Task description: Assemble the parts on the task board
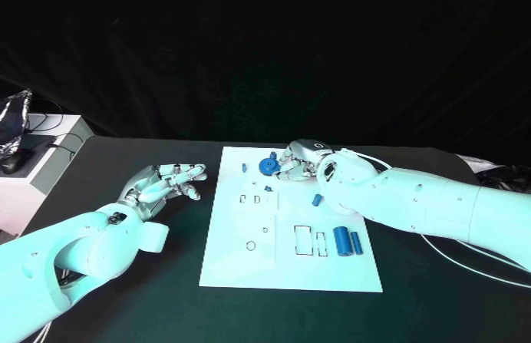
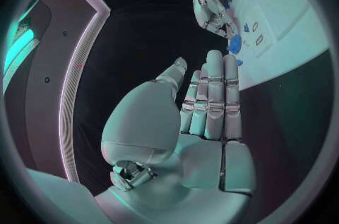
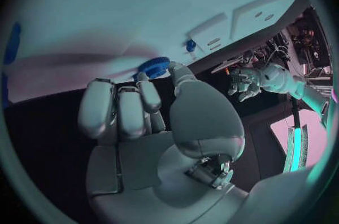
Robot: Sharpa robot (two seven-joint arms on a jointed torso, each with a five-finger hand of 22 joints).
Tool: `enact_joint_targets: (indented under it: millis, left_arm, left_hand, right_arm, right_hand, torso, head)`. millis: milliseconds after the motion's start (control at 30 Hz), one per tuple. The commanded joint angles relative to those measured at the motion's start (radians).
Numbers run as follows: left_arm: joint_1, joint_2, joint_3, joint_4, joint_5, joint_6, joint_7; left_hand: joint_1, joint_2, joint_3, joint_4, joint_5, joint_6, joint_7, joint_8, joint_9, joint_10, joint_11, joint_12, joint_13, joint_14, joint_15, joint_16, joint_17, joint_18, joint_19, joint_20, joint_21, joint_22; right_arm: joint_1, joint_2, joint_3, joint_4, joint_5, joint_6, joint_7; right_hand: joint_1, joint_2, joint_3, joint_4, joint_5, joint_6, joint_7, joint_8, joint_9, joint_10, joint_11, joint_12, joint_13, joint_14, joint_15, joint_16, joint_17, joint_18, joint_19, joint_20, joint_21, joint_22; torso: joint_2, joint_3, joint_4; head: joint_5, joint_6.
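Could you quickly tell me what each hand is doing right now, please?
Left hand: open, holding nothing, off the task board.
Right hand: pinching the blue gear.

One task board (image 1: 290, 274), two hands — left (image 1: 166, 183), right (image 1: 297, 161).

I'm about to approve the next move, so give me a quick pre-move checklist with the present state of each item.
1. Right hand at the blue gear: ok, fingers touch it near the board's far edge.
2. Firm hold on the gear: cannot tell.
3. Left hand clear of the task board: ok, open and empty above the black table beside it.
4. Two blue cylinders undisturbed: ok, lying side by side on the board.
5. Small blue piece clear of the right arm: ok, board shows between them.
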Motion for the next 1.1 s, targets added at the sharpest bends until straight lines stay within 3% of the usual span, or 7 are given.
enact_joint_targets:
  millis: [33, 400, 500, 667, 767, 867, 1100]
  left_arm:
    - [-0.001, 0.0, 0.001, 0.003, -0.003, 0.015, 0.005]
    - [-0.005, -0.003, 0.001, 0.002, -0.003, 0.015, 0.01]
    - [-0.006, -0.003, 0.001, 0.0, -0.003, 0.018, 0.013]
    - [-0.009, 0.0, 0.001, -0.007, -0.003, 0.02, 0.018]
    - [-0.01, 0.003, 0.001, -0.012, -0.005, 0.024, 0.021]
    - [-0.01, 0.005, 0.001, -0.017, -0.008, 0.028, 0.023]
    - [-0.017, 0.013, 0.001, -0.025, -0.01, 0.036, 0.026]
  left_hand:
    - [-0.008, 0.0, 0.006, -0.003, -0.001, -0.005, 0.003, -0.005, 0.0, -0.009, 0.001, 0.002, 0.0, -0.005, 0.002, -0.004, -0.001, 0.013, -0.007, -0.001, 0.002, -0.001]
    - [-0.007, -0.002, 0.007, -0.004, -0.001, -0.006, 0.003, -0.005, 0.001, -0.01, 0.002, 0.002, 0.0, -0.005, 0.003, -0.004, -0.001, 0.013, -0.008, -0.001, 0.003, -0.003]
    - [-0.007, -0.003, 0.007, -0.005, -0.001, -0.005, 0.002, -0.005, 0.001, -0.009, 0.001, 0.002, 0.0, -0.012, 0.003, -0.009, -0.003, 0.011, -0.014, 0.001, -0.001, -0.005]
    - [0.002, -0.008, 0.007, -0.014, -0.001, -0.002, 0.001, -0.004, 0.001, -0.007, 0.003, 0.003, 0.0, -0.053, 0.011, -0.049, -0.023, 0.003, -0.043, 0.009, -0.031, -0.021]
    - [0.005, -0.008, 0.005, -0.022, -0.002, 0.002, 0.0, -0.005, 0.001, 0.0, 0.002, 0.002, 0.0, -0.058, 0.013, -0.077, -0.047, -0.001, -0.05, 0.014, -0.057, -0.037]
    - [0.009, -0.008, 0.003, -0.028, -0.002, 0.005, -0.002, -0.004, 0.001, 0.006, 0.0, 0.003, 0.001, -0.051, 0.012, -0.086, -0.06, -0.002, -0.041, 0.012, -0.065, -0.045]
    - [0.012, -0.006, -0.001, -0.037, -0.002, 0.007, -0.004, -0.004, 0.001, 0.024, -0.006, 0.005, 0.001, -0.046, 0.008, -0.091, -0.071, -0.005, -0.032, 0.008, -0.074, -0.053]
  right_arm:
    - [-0.001, -0.017, 0.0, 0.025, -0.003, -0.005, 0.002]
    - [0.006, -0.124, 0.005, 0.136, 0.055, -0.221, 0.05]
    - [0.015, -0.165, 0.007, 0.174, 0.135, -0.248, 0.062]
    - [0.028, -0.225, 0.009, 0.195, 0.25, -0.203, 0.124]
    - [0.032, -0.255, 0.009, 0.178, 0.297, -0.157, 0.189]
    - [0.034, -0.278, 0.009, 0.144, 0.312, -0.107, 0.257]
    - [0.034, -0.311, 0.009, 0.051, 0.304, -0.047, 0.354]
  right_hand:
    - [-0.002, 0.005, 0.003, -0.008, -0.001, 0.007, 0.002, -0.001, 0.0, 0.006, -0.001, 0.004, 0.022, -0.001, -0.006, -0.001, 0.0, -0.005, 0.062, -0.009, 0.007, 0.159]
    - [0.043, 0.014, 0.028, -0.064, -0.006, 0.011, 0.002, 0.0, 0.0, 0.008, -0.001, 0.001, 0.026, -0.002, -0.008, -0.005, -0.005, -0.004, 0.061, -0.009, 0.003, 0.157]
    - [0.104, 0.019, 0.049, -0.106, -0.06, 0.02, 0.003, 0.0, 0.0, 0.0, -0.002, -0.011, 0.02, -0.004, -0.01, -0.013, -0.014, -0.004, 0.058, -0.011, -0.008, 0.155]
    - [0.184, 0.004, 0.081, -0.168, -0.256, 0.019, 0.008, 0.0, 0.0, -0.033, 0.0, -0.064, -0.012, -0.009, -0.009, -0.035, -0.036, -0.001, 0.048, -0.01, -0.037, 0.148]
    - [0.224, -0.012, 0.089, -0.192, -0.307, 0.031, 0.006, 0.001, 0.0, -0.047, 0.0, -0.091, -0.032, -0.013, -0.011, -0.053, -0.052, -0.001, 0.04, -0.01, -0.056, 0.145]
    - [0.257, -0.023, 0.096, -0.205, -0.322, 0.039, -0.002, 0.0, -0.001, -0.058, -0.004, -0.111, -0.05, -0.015, -0.017, -0.067, -0.062, -0.003, 0.036, -0.013, -0.066, 0.143]
    - [0.297, -0.054, 0.094, -0.182, -0.323, 0.03, -0.006, -0.001, -0.001, -0.056, -0.006, -0.108, -0.069, -0.008, -0.022, -0.081, -0.047, -0.014, 0.038, -0.024, -0.061, 0.146]
  torso:
    - [-0.001, 0.0002, 0.0006]
    - [-0.002, 0.0014, -0.0025]
    - [-0.003, 0.0032, -0.0056]
    - [-0.006, 0.0067, -0.0159]
    - [-0.007, 0.0111, -0.0251]
    - [-0.007, 0.0155, -0.0307]
    - [-0.012, 0.0251, -0.0388]
  head:
    - [0.0, 0.0]
    - [-0.004, 0.012]
    - [-0.008, 0.019]
    - [-0.011, 0.032]
    - [-0.012, 0.038]
    - [-0.015, 0.039]
    - [-0.02, 0.039]
